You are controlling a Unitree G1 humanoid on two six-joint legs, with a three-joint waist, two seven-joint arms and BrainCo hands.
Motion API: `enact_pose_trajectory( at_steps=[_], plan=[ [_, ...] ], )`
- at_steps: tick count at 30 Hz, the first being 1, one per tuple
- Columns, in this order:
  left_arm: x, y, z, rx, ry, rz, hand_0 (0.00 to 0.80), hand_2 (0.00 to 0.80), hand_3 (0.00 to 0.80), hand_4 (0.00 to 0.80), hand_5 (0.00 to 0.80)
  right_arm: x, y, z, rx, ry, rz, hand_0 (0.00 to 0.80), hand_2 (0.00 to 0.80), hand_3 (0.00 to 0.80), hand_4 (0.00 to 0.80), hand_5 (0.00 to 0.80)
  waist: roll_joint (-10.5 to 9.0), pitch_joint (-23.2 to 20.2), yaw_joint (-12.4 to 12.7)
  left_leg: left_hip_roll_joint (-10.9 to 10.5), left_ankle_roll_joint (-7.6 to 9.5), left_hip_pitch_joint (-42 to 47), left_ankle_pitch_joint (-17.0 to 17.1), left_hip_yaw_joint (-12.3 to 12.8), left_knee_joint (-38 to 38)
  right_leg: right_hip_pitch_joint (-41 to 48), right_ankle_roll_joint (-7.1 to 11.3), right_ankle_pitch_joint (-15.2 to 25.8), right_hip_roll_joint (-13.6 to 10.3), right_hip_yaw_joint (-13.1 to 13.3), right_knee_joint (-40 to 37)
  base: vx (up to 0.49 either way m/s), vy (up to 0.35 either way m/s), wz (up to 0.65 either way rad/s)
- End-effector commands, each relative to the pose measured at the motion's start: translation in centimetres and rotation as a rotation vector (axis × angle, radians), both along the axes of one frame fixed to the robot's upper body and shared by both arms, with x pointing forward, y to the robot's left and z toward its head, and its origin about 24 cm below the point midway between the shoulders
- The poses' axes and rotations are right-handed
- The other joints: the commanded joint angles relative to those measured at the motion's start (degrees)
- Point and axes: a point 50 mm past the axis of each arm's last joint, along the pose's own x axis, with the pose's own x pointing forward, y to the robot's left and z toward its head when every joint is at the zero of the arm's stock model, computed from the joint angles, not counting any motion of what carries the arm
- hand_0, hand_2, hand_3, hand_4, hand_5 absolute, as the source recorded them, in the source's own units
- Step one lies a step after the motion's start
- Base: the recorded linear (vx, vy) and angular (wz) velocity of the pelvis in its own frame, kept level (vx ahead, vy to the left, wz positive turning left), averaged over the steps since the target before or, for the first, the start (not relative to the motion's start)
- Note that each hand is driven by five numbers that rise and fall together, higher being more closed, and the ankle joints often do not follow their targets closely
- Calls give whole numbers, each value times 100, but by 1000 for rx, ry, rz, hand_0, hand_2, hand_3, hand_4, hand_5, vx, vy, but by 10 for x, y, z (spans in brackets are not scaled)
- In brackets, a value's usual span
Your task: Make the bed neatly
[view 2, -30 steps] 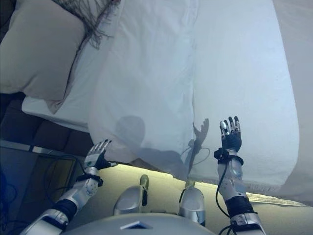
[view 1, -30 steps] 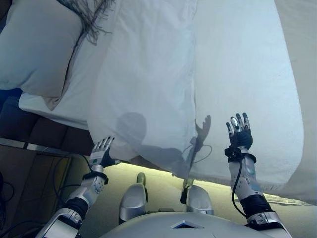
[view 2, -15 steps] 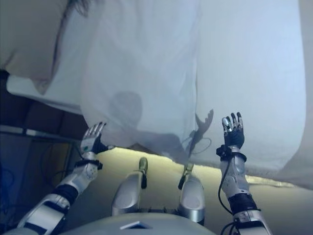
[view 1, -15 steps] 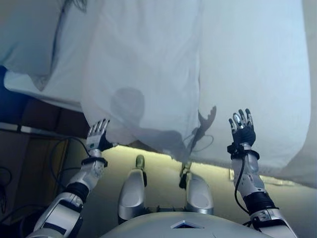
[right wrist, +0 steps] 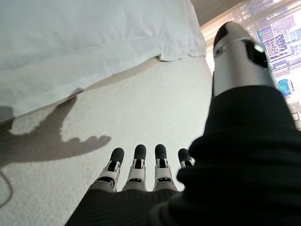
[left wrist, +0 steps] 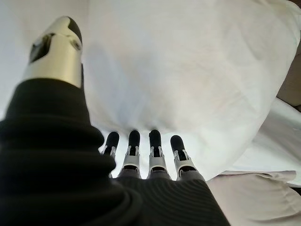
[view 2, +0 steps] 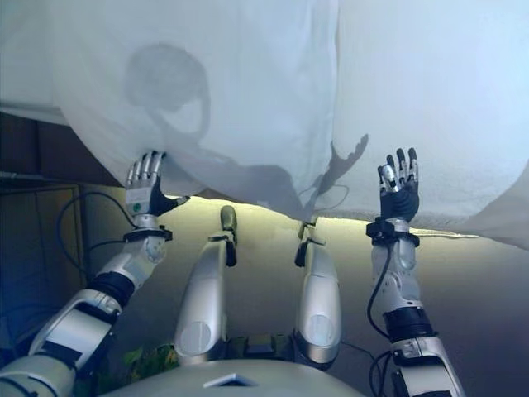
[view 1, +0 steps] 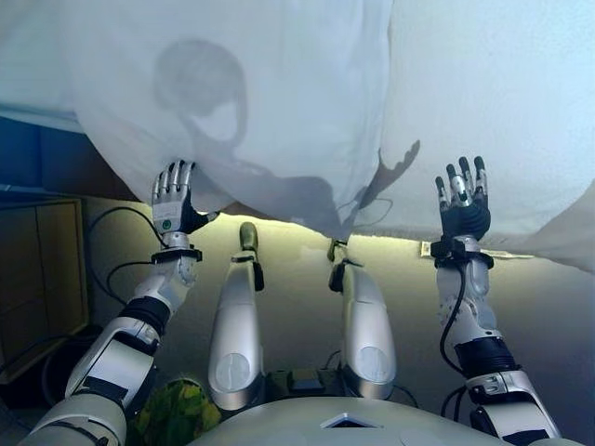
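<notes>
A smooth white duvet (view 1: 260, 93) hangs over the bed's near edge on the left. Beside it, on the right, lies a textured white blanket (view 1: 493, 93). My left hand (view 1: 172, 200) is raised with straight fingers, its tips at the duvet's lower edge, and holds nothing. In the left wrist view the left hand's fingers (left wrist: 141, 150) point at the duvet (left wrist: 188, 70). My right hand (view 1: 462, 200) is open too, palm up, near the blanket's lower hem. In the right wrist view the right hand's fingers (right wrist: 136, 169) are spread before the blanket (right wrist: 141, 108), apart from it.
A dark bed base (view 1: 46, 153) shows under the duvet at the left, with a wooden cabinet (view 1: 37, 269) below it. A lit strip runs under the bed's edge (view 1: 307, 237). Something green (view 1: 177, 413) lies on the floor by my left arm.
The camera has tipped down, so the pillow has left the picture and more floor shows. Both hands have come down and stayed open.
</notes>
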Motion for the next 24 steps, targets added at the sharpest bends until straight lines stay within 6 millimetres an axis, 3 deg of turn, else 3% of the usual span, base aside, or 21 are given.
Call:
enact_pose_trajectory(
  at_steps=[1, 7, 16, 24],
  plan=[
    [2, 20, 19, 61, -101, 72, 0, 0, 0, 0, 0, -15, -17, 35, 1, -196, -73, 0, 0, 0, 0, 0, -100, 27, -38, 27, -26, -89, 415, 135, -239, 224, 456, 10, -369, 211, 228, -17, 46, -1],
    [4, 19, 19, 9, -123, 110, 0, 0, 0, 0, 0, -14, -16, 42, -31, -220, -60, 0, 0, 0, 0, 0, -73, 27, -82, -2, -37, -227, 448, 130, -287, 38, 454, 79, -400, 220, 166, -21, 53, -3],
    [4, 6, 15, -2, -128, 103, 0, 0, 0, 0, 0, -13, -8, 49, -35, -234, -64, 0, 0, 0, 0, 0, -193, 27, -38, 7, -15, -387, 474, 76, -365, -123, 463, 155, -351, 157, 78, -7, 1, -3],
    [6, 21, 19, 73, -115, 179, 0, 0, 0, 0, 0, -11, -3, 58, -38, -266, -45, 0, 0, 0, 0, 0, -272, 27, -33, 26, 5, -545, 475, 32, -353, -287, 454, 185, -313, 118, 80, -4, -2, 0]
  ],
)
